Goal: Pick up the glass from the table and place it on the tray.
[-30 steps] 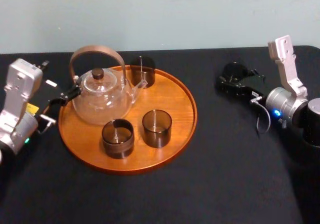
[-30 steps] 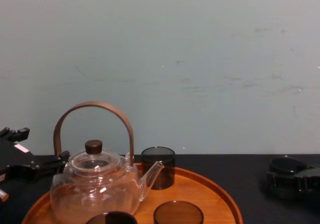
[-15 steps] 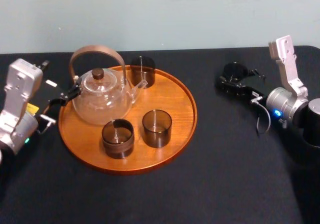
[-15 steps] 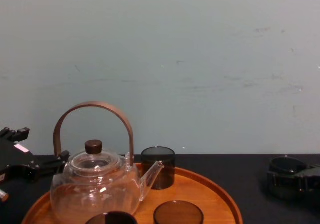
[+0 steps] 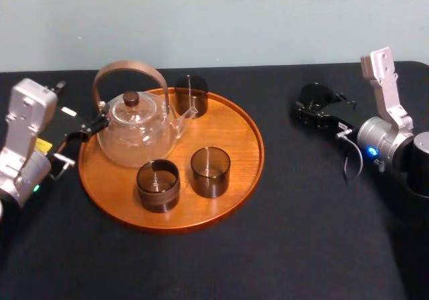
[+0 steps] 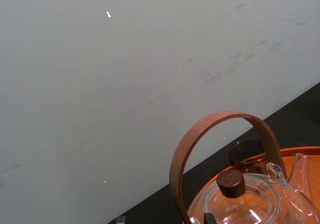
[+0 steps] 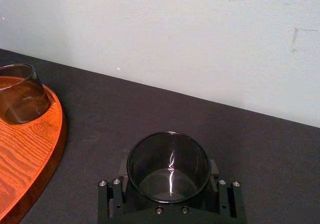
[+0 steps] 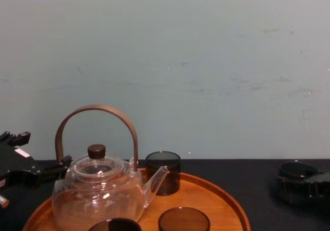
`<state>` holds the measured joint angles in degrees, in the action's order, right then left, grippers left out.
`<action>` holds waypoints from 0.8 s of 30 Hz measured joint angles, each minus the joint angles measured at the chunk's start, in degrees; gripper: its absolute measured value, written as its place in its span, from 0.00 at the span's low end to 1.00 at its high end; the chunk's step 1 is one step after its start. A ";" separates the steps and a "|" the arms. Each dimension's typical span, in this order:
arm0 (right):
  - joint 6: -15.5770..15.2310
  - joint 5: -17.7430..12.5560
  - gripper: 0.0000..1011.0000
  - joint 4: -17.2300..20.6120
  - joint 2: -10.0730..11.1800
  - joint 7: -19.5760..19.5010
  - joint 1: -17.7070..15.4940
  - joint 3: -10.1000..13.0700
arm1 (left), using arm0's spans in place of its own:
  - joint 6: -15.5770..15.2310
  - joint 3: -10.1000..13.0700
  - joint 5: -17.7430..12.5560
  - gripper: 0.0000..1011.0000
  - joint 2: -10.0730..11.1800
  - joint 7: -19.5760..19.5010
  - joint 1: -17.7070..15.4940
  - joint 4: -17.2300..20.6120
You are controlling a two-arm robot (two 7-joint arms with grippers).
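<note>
A dark smoked glass stands on the black table at the far right, well apart from the tray. My right gripper has its black fingers against both sides of this glass, shut on it. In the chest view the glass sits low at the right edge. The round orange-brown tray lies left of centre. My left gripper is parked open at the tray's left rim, beside the teapot.
On the tray stand a clear glass teapot with a brown hoop handle and three more dark glasses. Bare black tabletop lies between the tray and the right gripper. A pale wall closes the back.
</note>
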<state>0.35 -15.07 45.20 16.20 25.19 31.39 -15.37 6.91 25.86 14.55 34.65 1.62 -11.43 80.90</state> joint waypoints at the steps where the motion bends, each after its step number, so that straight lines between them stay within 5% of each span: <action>1: 0.00 0.00 0.90 0.00 0.00 0.00 0.00 0.00 | 0.00 0.00 0.00 1.00 0.00 0.00 0.00 0.00; 24: 0.00 0.00 0.90 0.01 0.00 0.01 -0.02 0.00 | 0.00 0.00 0.00 1.00 0.00 0.00 0.00 0.00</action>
<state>0.35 -15.07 45.20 16.20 25.20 31.37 -15.38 6.91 25.86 14.55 34.64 1.62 -11.43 80.90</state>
